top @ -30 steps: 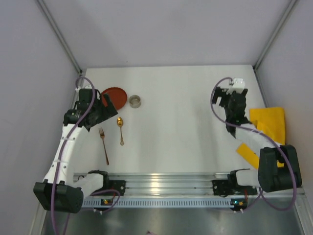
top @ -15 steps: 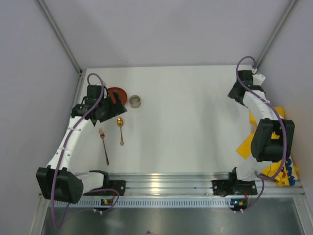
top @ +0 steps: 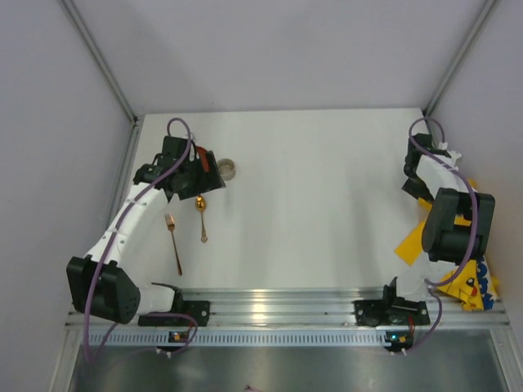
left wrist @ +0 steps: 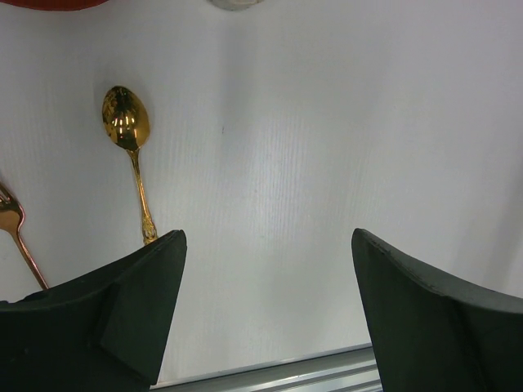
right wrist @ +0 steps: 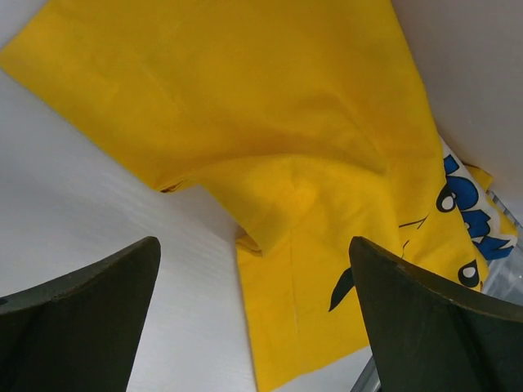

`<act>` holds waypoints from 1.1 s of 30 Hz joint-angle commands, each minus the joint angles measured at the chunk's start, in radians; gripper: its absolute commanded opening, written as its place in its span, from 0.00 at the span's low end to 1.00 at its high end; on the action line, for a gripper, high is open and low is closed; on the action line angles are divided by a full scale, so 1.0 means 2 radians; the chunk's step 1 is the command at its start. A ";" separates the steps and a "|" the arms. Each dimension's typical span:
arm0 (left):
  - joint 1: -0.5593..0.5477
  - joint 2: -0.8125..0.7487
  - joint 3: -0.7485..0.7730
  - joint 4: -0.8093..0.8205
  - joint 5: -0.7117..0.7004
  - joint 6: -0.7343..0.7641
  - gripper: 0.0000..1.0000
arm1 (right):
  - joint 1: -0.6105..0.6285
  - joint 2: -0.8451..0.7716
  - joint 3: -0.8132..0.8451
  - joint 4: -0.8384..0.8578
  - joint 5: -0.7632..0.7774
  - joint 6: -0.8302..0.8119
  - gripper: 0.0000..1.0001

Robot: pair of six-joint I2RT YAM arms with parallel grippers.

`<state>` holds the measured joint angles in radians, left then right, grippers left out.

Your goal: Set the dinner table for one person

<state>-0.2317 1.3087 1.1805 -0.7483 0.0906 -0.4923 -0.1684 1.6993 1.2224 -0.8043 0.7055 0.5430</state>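
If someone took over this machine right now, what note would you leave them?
Left gripper: open, empty, near the gold spoon.
Right gripper: open, empty, over the crumpled yellow cloth at the dinner table's right edge.
Fork, metal cup, red plate: far left, plate mostly under the left arm.
Done: nothing laid out yet.
To do: probably spread the cloth, arrange everything on it.

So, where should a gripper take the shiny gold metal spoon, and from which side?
Probably at the middle of the handle of the shiny gold metal spoon, coming straight down from above with the jaws across it. It lies flat on the white matte tabletop, bowl away from the arms, so only the thin straight handle offers two sides to pinch.
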 commanded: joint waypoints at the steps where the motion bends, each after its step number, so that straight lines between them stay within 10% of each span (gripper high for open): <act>1: -0.008 -0.004 0.017 0.020 0.005 0.010 0.87 | -0.022 0.023 -0.001 -0.006 0.020 -0.005 1.00; 11: -0.013 -0.017 0.005 0.021 0.001 0.012 0.87 | -0.047 0.059 -0.025 0.042 0.010 -0.008 0.97; 20: -0.012 -0.038 -0.011 0.017 -0.018 0.013 0.87 | -0.051 0.066 -0.030 0.054 -0.017 -0.012 0.00; 33: -0.012 -0.081 -0.025 -0.009 -0.061 0.018 0.87 | 0.175 -0.072 -0.024 0.021 -0.205 0.074 0.00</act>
<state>-0.2516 1.2072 1.1358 -0.7544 0.0208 -0.4721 0.0299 1.6775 1.1336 -0.7429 0.4595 0.5983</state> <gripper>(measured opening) 0.873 0.014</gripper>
